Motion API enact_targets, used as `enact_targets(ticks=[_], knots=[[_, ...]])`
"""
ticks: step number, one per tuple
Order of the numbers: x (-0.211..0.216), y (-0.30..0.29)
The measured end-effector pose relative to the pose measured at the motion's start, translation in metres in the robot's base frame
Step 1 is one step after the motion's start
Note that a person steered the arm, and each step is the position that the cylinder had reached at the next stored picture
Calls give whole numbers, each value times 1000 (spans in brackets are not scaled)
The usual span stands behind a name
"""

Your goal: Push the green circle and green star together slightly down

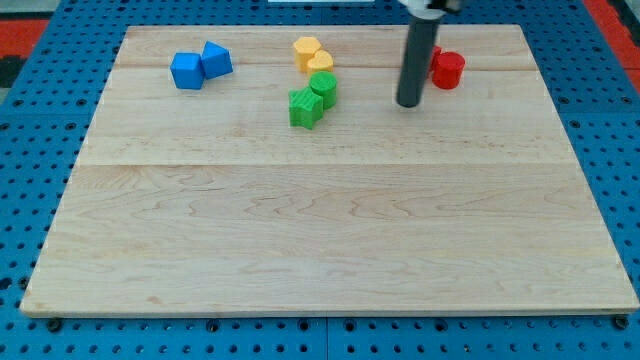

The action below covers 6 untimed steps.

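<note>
The green circle [324, 88] and the green star [305, 107] sit touching each other in the upper middle of the wooden board [320, 220], the star to the lower left of the circle. My tip [408, 102] rests on the board well to the right of both green blocks, with bare wood between. It stands just left of a red block [448, 69].
Two yellow blocks [312, 55] lie just above the green circle. Two blue blocks [200, 66] lie at the upper left. A second red block is partly hidden behind the rod. Blue pegboard [40, 150] surrounds the board.
</note>
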<state>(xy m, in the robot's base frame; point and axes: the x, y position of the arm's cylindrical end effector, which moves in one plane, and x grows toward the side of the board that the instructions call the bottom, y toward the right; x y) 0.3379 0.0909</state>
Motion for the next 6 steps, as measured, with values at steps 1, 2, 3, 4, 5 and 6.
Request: enact_targets(ticks=[1, 2, 3, 4, 5, 6], knots=[[-23, -42], [-46, -59], [-1, -100], [45, -123], [45, -123], [4, -152]])
